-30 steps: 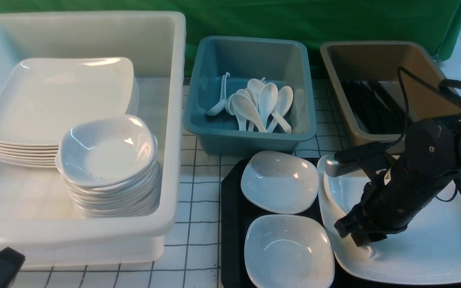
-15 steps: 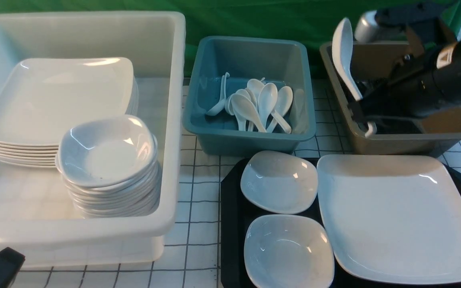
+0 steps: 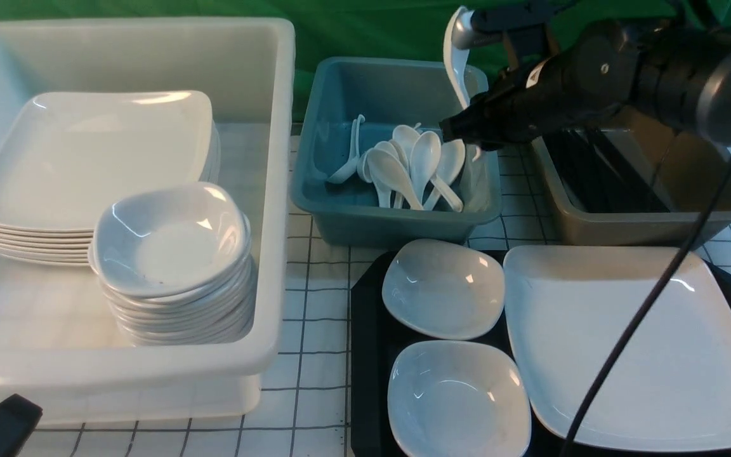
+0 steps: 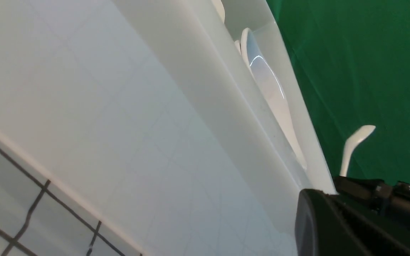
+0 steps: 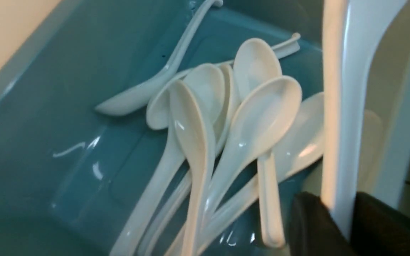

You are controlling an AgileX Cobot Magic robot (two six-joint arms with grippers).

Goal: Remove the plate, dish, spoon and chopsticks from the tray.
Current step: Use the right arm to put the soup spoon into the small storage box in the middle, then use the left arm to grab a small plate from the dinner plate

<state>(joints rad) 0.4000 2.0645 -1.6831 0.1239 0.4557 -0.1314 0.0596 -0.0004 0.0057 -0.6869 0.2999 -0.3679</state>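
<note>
Spoon (image 3: 456,57) upright in pinch of R pincer (image 3: 464,130), prob. above blue tub (image 3: 397,225) w/ other spoons (image 3: 413,168).

No readable txt, nos. or brand marks in any view. Only candidate: small pale patch (image 3: 534,75) on the right arm (image 3: 594,76), poss. a sticker, too small & blurred to read. Plate (image 3: 689,381), spoon (image 3: 456,51), tray (image 3: 368,330), white tub (image 3: 280,190), blue tub (image 3: 397,225) & brown tub (image 3: 645,228) all show plain surfaces.
</note>
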